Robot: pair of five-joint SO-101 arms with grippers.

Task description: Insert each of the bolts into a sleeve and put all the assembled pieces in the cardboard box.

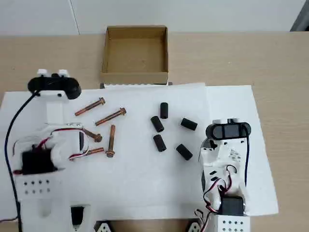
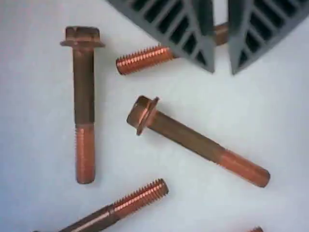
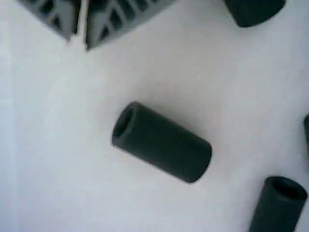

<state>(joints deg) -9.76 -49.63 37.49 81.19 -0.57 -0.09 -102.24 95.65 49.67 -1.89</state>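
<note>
Nearest the lens, on the left wrist: left gripper (image 2: pixel 222 70), two grey plastic fingers (image 2: pixel 178 24) with ribbed, slotted faces, tapering to blunt wedge tips. Drawn close, with only a narrow slit between the tips; holding nothing. Just behind the tips: a copper-coloured bolt (image 2: pixel 145 59), lying flat, partly hidden by both fingers. Around it, four more of the same, all apart: flanged hex heads, smooth dull-brown shanks, brighter threaded ends.

From above, at 8 o'clock on the white sheet (image 1: pixel 145 188): left arm (image 1: pixel 54 112), white moulded plastic with a black motor block and loose red, white and black wires. Between 9 and 11 o'clock of the sheet's centre: five bolts (image 1: pixel 111 116), scattered at different angles, two reaching in under the arm.

At 12 o'clock, against the sheet's far edge: cardboard box (image 1: pixel 135 76), square, shallow, open-topped, plain brown, with bare floor showing. Under everything, a pale wood-grain table (image 1: pixel 270 58).

Between 1 and 3 o'clock of centre: five sleeves (image 1: pixel 159 142), short matte-black tubes, lying on their sides, none touching another, well apart from the bolts and from the box.

At 4 o'clock: right arm (image 1: pixel 219 157), same white plastic, with a black camera housing on top. On its wrist: right gripper (image 3: pixel 79 42), with matching grey ribbed fingers (image 3: pixel 120 14), closed to a hairline gap, gripping nothing. Near the tips but clear of them: one sleeve (image 3: pixel 161 142), thick-walled, smooth, dull black, with a round bore open at the visible end. Parts of three more sleeves farther out.
</note>
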